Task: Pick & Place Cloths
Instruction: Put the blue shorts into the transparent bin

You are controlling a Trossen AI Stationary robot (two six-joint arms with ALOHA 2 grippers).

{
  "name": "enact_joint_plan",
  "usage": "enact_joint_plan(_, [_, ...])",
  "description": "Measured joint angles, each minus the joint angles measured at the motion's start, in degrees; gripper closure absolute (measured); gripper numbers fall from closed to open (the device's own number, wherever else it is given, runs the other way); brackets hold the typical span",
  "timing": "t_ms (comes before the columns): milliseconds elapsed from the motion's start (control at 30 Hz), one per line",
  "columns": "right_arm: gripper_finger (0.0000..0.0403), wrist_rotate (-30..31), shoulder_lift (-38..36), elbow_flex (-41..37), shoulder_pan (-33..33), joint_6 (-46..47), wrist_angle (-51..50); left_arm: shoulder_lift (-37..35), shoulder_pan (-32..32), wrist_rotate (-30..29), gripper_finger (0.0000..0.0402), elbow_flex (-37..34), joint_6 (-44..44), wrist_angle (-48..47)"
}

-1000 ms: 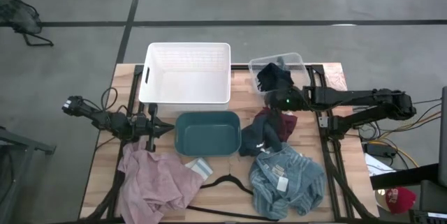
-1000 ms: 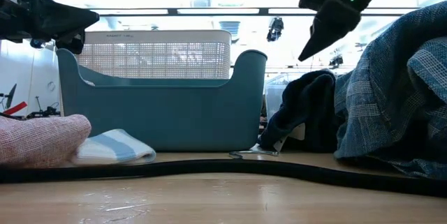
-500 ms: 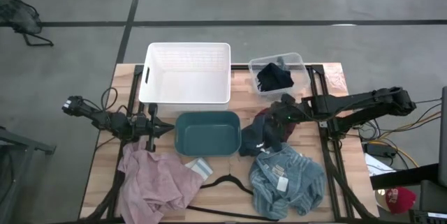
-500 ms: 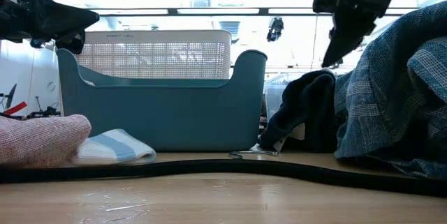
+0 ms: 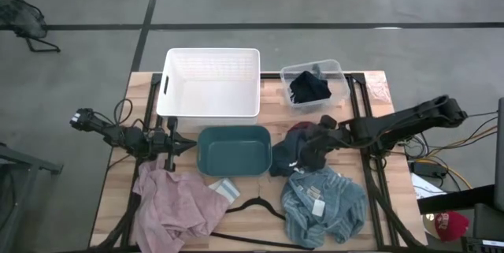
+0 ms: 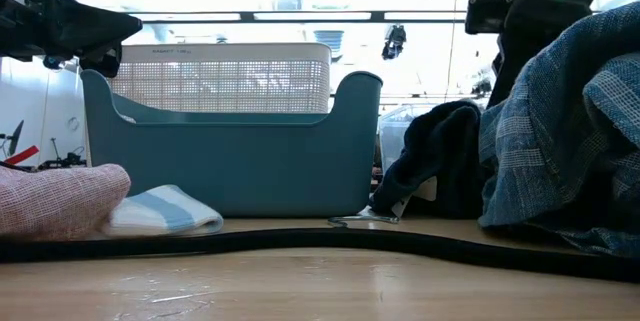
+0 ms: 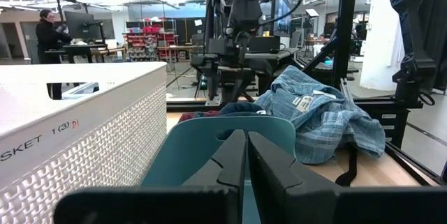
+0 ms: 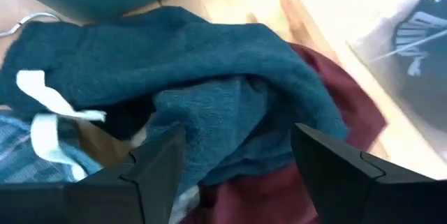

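Note:
A navy cloth (image 5: pixel 285 158) lies crumpled on a maroon one (image 5: pixel 298 130), right of the teal bin. My right gripper (image 5: pixel 313 152) is open and hangs low over this pile. In the right wrist view its fingers (image 8: pixel 157 172) straddle a navy fold (image 8: pixel 223 91), with the maroon cloth (image 8: pixel 328 98) beside it. The blue striped garment (image 5: pixel 323 204) lies nearer, the pale pink one (image 5: pixel 177 206) near left, and a small pale sock (image 5: pixel 224 187) between them. A dark cloth (image 5: pixel 309 88) sits in the clear bin. My left gripper (image 5: pixel 174 144) is shut and waits above the pink cloth's far edge. My right gripper comes at the navy cloth's raised fold (image 8: pixel 230 112) from above, slanting from the table's right, with one open finger on either side. I cannot tell whether the fingertips touch the fabric.
The white bin (image 5: pixel 211 82) stands at the far edge, the clear bin (image 5: pixel 340 79) to its right, and the teal bin (image 5: pixel 234 150) mid-table. A black wire hanger (image 5: pixel 256 206) lies near the front edge. In the low view the striped garment (image 6: pixel 570 131) hides the right fingertips.
My right gripper has moved from beside the clear bin toward the near edge and down, and is now over the navy and maroon pile. The cloths have not moved.

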Motion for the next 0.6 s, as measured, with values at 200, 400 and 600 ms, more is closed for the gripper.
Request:
enact_joint_plan(200, [0.0132, -0.1, 3.8, -1.4, 1.3, 1.1, 2.9, 0.0, 0.0, 0.0, 0.0376, 0.0, 0.0, 0.0])
enact_joint_plan(400, [0.0122, -0.2, 9.1, -1.5, 1.5, 2.6, 5.0, 0.1, 0.0, 0.0, 0.0376, 0.0, 0.0, 0.0])
enact_joint_plan(600, [0.0125, -0.3, 14.7, -1.5, 1.5, 3.0, 6.9, 0.1, 0.0, 0.0, 0.0376, 0.0, 0.0, 0.0])
